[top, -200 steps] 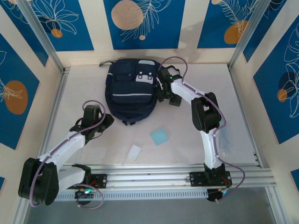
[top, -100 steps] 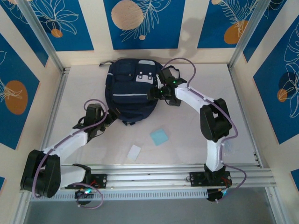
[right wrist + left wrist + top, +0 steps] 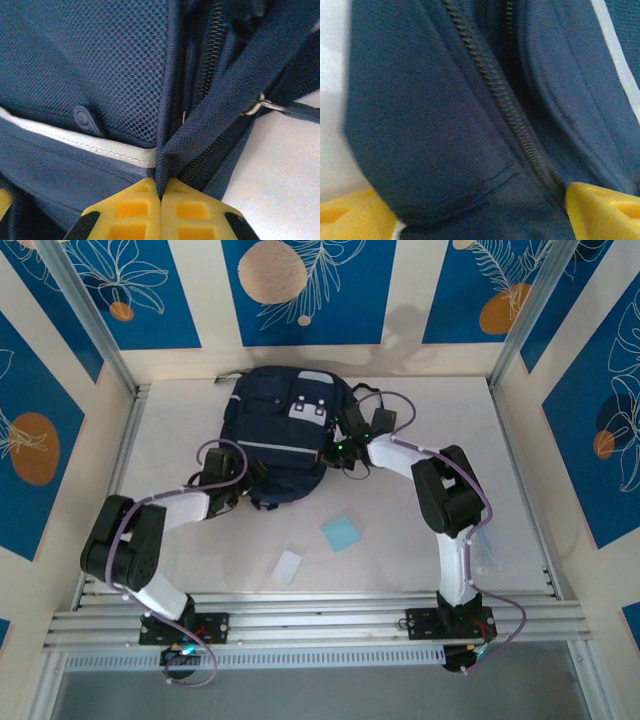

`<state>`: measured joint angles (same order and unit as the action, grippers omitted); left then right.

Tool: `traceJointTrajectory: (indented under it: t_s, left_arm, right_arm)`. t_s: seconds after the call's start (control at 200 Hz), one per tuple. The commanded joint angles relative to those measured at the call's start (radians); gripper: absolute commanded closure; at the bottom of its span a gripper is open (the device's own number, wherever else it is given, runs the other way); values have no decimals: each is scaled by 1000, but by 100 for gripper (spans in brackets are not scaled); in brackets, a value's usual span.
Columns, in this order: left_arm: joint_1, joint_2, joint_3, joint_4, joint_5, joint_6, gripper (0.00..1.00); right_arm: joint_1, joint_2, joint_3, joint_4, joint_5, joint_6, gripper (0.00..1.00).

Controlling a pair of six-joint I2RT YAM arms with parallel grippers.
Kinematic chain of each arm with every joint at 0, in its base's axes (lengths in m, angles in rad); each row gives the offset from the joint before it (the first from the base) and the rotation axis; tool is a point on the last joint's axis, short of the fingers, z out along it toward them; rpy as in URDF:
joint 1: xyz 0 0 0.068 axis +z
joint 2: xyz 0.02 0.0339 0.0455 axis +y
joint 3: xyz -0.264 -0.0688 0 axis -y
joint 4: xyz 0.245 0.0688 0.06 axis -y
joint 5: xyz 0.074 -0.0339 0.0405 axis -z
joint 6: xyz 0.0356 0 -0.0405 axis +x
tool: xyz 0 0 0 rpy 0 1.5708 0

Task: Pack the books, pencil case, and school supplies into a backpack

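While the right gripper [image 3: 161,199] pinches a fold of the backpack [image 3: 275,435] beside its right-hand zipper, yellow fingertips pressed together on the navy fabric, the left gripper [image 3: 475,212] stands spread at the bag's near-left edge. One of its fingers sits on either side of a zippered seam. The backpack lies front up at the far middle of the white table [image 3: 430,420], long axis running far to near, top toward the arms. Nearer the arms lie the light-blue pad [image 3: 342,533] and white piece [image 3: 288,566]. Blue leaf-patterned panels [image 3: 300,290] enclose the table.
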<state>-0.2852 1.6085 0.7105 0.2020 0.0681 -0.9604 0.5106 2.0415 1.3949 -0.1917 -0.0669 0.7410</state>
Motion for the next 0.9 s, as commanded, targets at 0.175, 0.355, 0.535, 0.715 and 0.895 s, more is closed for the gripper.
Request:
traceJointTrajectory:
  t_s: [0.175,0.355,0.535,0.715,0.895]
  left_arm:
    - [52,82,156,-13,-17,122,15]
    - [101,80,217,-69,1,185,15]
    - [130,2,243,-174,-11,273,15]
    - [129,-121,209,-285,-8,327,14]
    - [121,-222,138,-328,43,303,14]
  right_arm:
    - [189,-62,-73,116,-197,166,100]
    - [195,-121,-28,25,-194,108,67]
    - [128,-227,-25,-106,-159,-20,49]
    - [44,-272,22,-245,-72,-194,40]
    - [-24,-198,110,-276,-60,-325,33]
